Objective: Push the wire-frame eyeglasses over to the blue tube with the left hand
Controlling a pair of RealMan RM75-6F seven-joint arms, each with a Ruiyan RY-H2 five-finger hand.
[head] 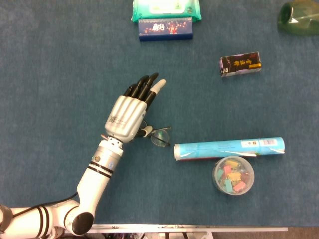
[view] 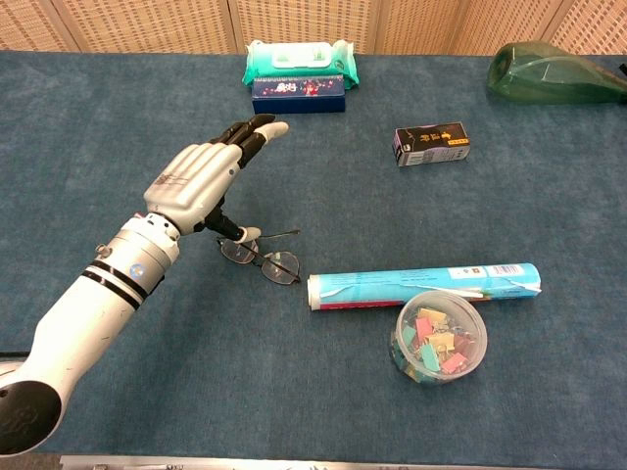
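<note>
The wire-frame eyeglasses [head: 158, 136] [view: 267, 258] lie on the blue cloth just left of the blue tube [head: 229, 148] [view: 423, 285], with a small gap between them. My left hand [head: 130, 111] [view: 202, 175] is held flat with its fingers stretched out together, pointing up and to the right. It hangs over the left part of the glasses, and its thumb reaches down to the frame's left end. The head view hides the left lens under the hand. The hand holds nothing. My right hand shows in neither view.
A clear tub of coloured clips [head: 233, 175] [view: 439, 336] sits against the tube's near side. A dark small box [head: 240, 65] [view: 431, 144] lies further back, a blue box [head: 165, 28] with a green wipes pack [head: 166, 9] at the far edge, a green bottle [head: 298, 18] at the far right.
</note>
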